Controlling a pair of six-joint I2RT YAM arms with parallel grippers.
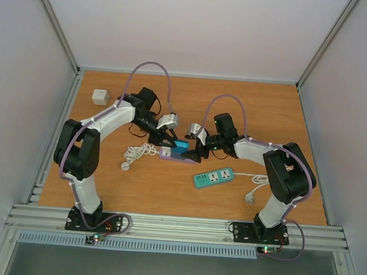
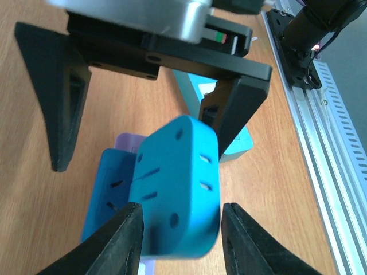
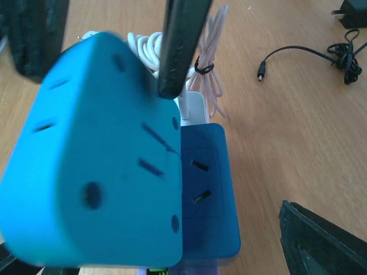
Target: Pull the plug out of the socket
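Note:
A light blue plug block [image 2: 178,189] hangs tilted just above a darker blue socket [image 2: 109,195] on a purple base [image 1: 170,154] at the table's middle. My left gripper [image 2: 182,209] is shut on the block, one finger on each side; in the top view the left gripper [image 1: 169,141] is over the socket's left end. The block [image 3: 97,166] fills the left of the right wrist view, with the socket [image 3: 209,189] bare beside it. My right gripper [image 1: 192,153] is open wide, its fingers [image 2: 57,103] straddling the socket; one finger [image 3: 321,240] shows at the lower right.
A teal power strip [image 1: 213,177] with a white cord and plug [image 1: 253,196] lies front right. A coiled white cable [image 1: 138,152] lies left of the socket. A white cube [image 1: 100,96] sits back left. A black cable [image 3: 298,54] lies beyond.

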